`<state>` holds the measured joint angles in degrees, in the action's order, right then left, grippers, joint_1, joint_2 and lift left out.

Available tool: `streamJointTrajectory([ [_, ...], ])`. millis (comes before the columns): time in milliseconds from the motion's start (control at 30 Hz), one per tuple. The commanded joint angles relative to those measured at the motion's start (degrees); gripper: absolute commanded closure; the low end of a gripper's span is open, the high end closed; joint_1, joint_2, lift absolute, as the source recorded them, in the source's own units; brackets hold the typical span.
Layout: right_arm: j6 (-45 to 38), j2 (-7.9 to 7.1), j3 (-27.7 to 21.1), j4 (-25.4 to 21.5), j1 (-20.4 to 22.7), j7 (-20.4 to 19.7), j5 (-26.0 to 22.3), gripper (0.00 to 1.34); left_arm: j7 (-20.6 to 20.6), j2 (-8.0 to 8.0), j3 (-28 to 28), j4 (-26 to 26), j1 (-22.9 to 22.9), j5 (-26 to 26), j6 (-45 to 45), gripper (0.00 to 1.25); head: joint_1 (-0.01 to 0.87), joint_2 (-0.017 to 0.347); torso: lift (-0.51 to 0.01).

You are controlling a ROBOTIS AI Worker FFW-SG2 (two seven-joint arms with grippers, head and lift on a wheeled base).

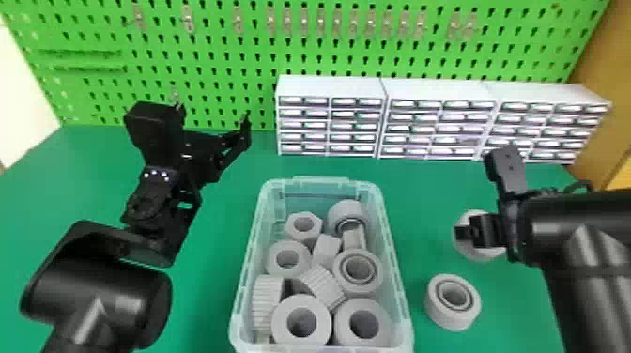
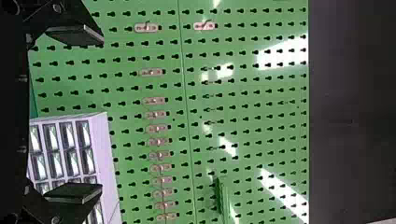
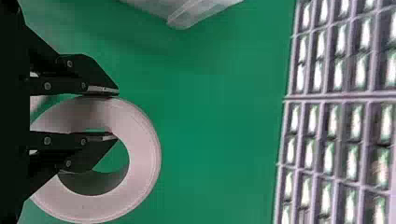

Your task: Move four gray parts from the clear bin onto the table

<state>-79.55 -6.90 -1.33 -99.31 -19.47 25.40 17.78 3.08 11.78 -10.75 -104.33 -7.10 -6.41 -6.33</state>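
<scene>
- Right tool (image 1: 464,232): clamped on a gray ring's (image 3: 145,154) wall, one finger inside its hole, one outside.
- Near it, another gray part (image 1: 439,310) on the counter (image 1: 425,197), beside the clear bin (image 1: 399,286).
- Left tool (image 1: 213,114): fingers apart.

The bin (image 1: 319,181) stands on the worktop (image 1: 202,305), parts (image 1: 284,324) piled in it. To its right, one part (image 1: 439,307) lies on the worktop; another part (image 1: 476,253), farther back, has its wall between the right tool's (image 1: 462,232) fingers. Drawers (image 1: 328,112) stand behind and rightward, the board (image 1: 234,61) behind them.
</scene>
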Motion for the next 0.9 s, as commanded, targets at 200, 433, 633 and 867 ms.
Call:
streamJointTrajectory([
  [200,-1.14,0.14,-2.80,2.37,1.54,0.00,0.76,1.01,-0.01,0.00,-0.50,0.09,-0.19,-0.09,0.00,0.17,0.678,0.034,-0.050],
  [433,0.18,0.40,-4.47,5.27,1.98,0.00,-0.47,1.01,-0.01,0.00,-0.59,0.09,-0.19,-0.09,0.00,0.17,0.678,0.034,-0.050],
  [633,0.53,0.49,-4.73,7.20,1.89,0.00,-0.56,1.01,-0.01,-0.09,-0.68,0.09,-0.28,-0.09,0.00,0.17,0.678,0.034,-0.050],
  [867,0.53,0.40,-4.82,8.34,1.89,0.00,0.06,1.01,-0.01,-0.09,-0.68,0.09,-0.28,-0.18,0.00,0.17,0.678,0.034,-0.050],
])
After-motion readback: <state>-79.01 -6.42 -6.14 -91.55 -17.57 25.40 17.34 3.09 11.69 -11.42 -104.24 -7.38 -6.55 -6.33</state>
